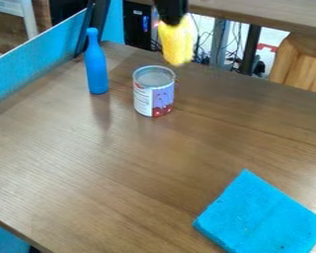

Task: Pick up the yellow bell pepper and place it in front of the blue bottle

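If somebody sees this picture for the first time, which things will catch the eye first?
Probably the bright yellow fuzzy object, hanging from the black pincer at the top, near the table's far edge. Next, the flat blue square, perhaps folded cloth, lying at lower right. The upright blue bottle at upper left also stands out against the brown wood.

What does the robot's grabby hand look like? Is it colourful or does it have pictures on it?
No bright colours here! The robot's tool is black all over, as far as I can tell. It looks chunky and gets narrower towards the bottom. I can't make out any pictures, markings or cables on it.
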Tool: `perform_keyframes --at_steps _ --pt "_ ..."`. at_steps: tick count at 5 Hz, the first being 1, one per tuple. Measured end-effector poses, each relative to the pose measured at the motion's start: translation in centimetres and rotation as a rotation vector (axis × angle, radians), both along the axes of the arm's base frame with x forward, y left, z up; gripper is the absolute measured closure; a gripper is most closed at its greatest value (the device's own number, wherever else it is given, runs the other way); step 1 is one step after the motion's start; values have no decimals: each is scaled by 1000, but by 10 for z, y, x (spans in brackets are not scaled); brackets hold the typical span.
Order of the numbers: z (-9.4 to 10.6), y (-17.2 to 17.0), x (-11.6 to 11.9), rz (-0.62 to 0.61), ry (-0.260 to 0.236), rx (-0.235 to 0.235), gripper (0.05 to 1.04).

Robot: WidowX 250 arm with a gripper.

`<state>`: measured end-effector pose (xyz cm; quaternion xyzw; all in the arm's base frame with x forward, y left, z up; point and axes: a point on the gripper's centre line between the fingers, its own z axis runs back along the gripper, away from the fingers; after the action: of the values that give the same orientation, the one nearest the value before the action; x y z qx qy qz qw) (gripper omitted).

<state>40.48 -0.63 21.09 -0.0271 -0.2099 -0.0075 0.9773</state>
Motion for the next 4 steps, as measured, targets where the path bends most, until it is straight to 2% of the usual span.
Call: perform_keyframes --at_steps 1,2,3,4 --pt "29 34 -22 93 -25 -57 966" --pt "29 62 -56 187 15 -80 966" --pt "19 81 -81 254 61 -85 966" --pt "-8 90 -96 281 106 -89 966"
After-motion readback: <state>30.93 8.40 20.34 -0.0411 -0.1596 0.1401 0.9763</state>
